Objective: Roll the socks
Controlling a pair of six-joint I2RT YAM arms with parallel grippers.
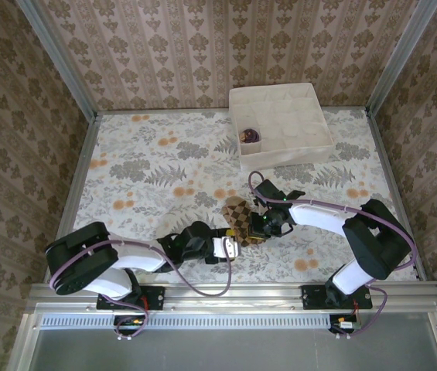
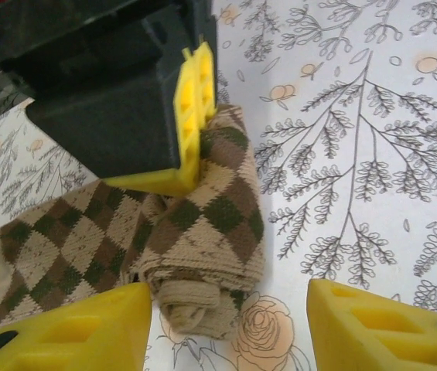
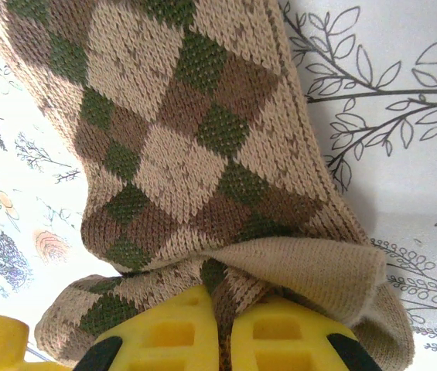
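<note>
Yellow pads of right tool [image 3: 218, 340] together, clamped on argyle sock [image 3: 187, 154] at fold. Left tool [image 2: 230, 332] apart, straddling rolled end, gripping nothing. Sock lies on near part of table, between tools: one end rolled a few turns, rest flat. Roll roughly half done, by look. Purple sock [image 1: 249, 136] bundled in cell of box [image 1: 280, 158], far right; likely finished. Left: complete roll, probably stow. Table [image 1: 156, 178] pale, fern-and-flower print. Walls [image 1: 203, 46] brown damask paper.
</note>
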